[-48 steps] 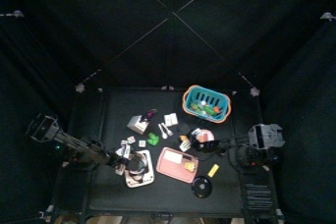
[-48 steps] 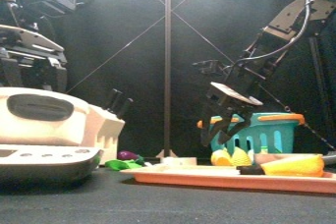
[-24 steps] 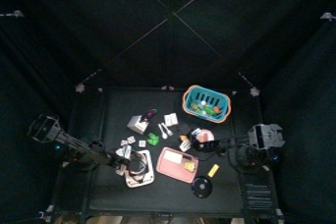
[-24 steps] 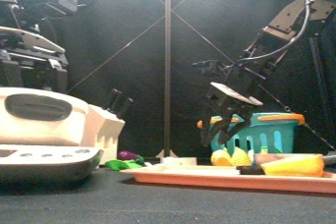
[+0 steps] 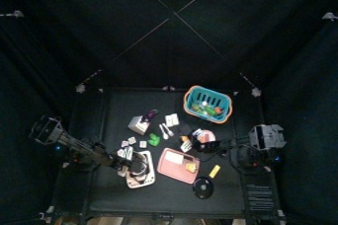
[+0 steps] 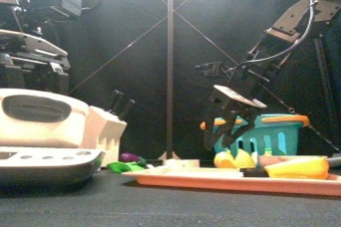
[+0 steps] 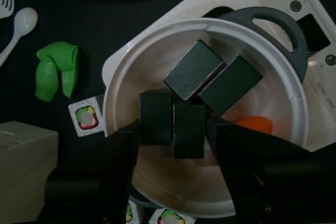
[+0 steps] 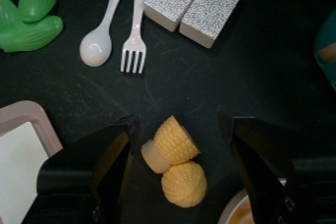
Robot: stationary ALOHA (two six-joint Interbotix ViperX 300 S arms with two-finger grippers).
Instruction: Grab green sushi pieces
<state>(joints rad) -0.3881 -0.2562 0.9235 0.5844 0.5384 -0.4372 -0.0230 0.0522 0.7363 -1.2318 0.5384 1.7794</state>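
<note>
My left pincer [image 7: 178, 154] hangs directly over the white bowl [image 7: 282, 110], jaws spread wide w/ nothing gripped between them, poised above the green sushi pieces [image 7: 197, 95], four dark green blocks clustered in the bowl's middle. Two lie side by side, tilted, nearer the bowl's dark handle [image 7: 269, 27]; two more stand close together right in the gap between my jaws. An orange bit [image 7: 256, 125] sits in the bowl just beside them, apart from the greens. Outside the bowl on the black counter [image 7: 33, 100]: a bright green leafy toy [image 7: 55, 69], a white fork [image 7: 14, 29], a small card w/ a red-and-green picture [image 7: 83, 117]. From the top view, the bowl sits near the counter's front-left, next to the pink tray [image 5: 176, 166]. My right pincer [image 8: 184, 159] rests also unclenched & holding nothing, over two yellow ridged pieces [image 8: 175, 159], w/ a white spoon [image 8: 100, 27] and two speckled blocks [image 8: 195, 2] beyond. Step in hand, as I judge it: the approach is done, grasp not yet made. Next move calls for a straight drop so the jaws straddle the nearest pair, then a squeeze on one piece only; the blocks touch, so I'd likely need to centre on a single one or risk nudging its neighbour. Bowl rim looks clear of the jaws.
</note>
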